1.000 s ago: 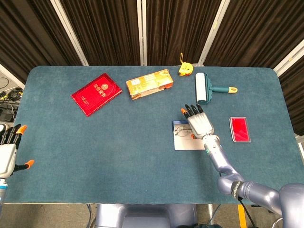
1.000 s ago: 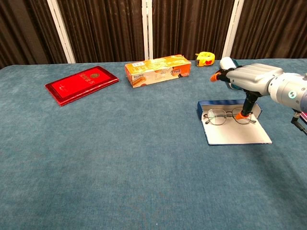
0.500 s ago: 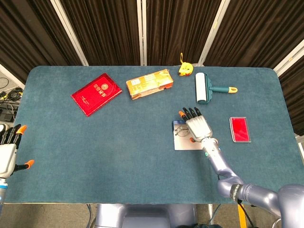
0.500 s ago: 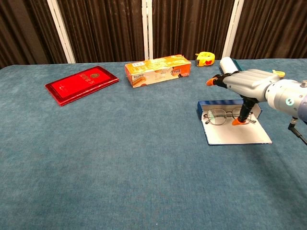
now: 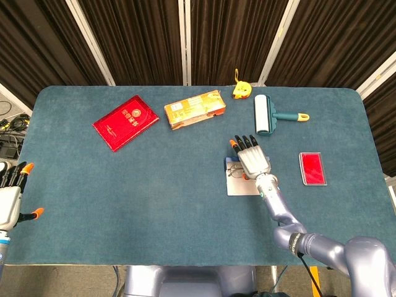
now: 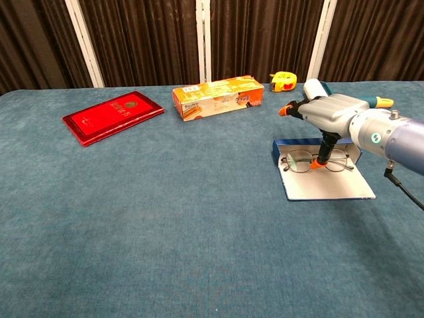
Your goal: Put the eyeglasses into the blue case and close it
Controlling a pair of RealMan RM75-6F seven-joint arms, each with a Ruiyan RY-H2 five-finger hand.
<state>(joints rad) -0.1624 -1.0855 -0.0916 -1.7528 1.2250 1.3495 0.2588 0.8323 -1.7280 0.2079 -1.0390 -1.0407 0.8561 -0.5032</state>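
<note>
so, nearest you, your left hand (image 5: 8,201) sits off the near left corner of the table (image 5: 154,198), fingers spread and holding nothing; leave it there for now. further in, your right hand (image 6: 329,112) hovers flat over the blue case (image 6: 328,184), which lies open with its pale inside facing up. its fingers reach forward, apart and level, and the thumb points down, the tip at or just above the bridge of the eyeglasses (image 6: 315,161). nothing is gripped. the eyeglasses lie folded across the far part of the open case, against its raised blue edge.

judging from this, the step is settling the glasses into the case before you shut it. nudge with the thumb lightly, because the thin frame will likely skate on the smooth lining, and check both temples sit inside the edges before you fold the flap over.

beyond that sit the red card (image 5: 312,168), lint roller (image 5: 265,114), orange box (image 5: 193,109) and red booklet (image 5: 125,122), all well apart from the case.
</note>
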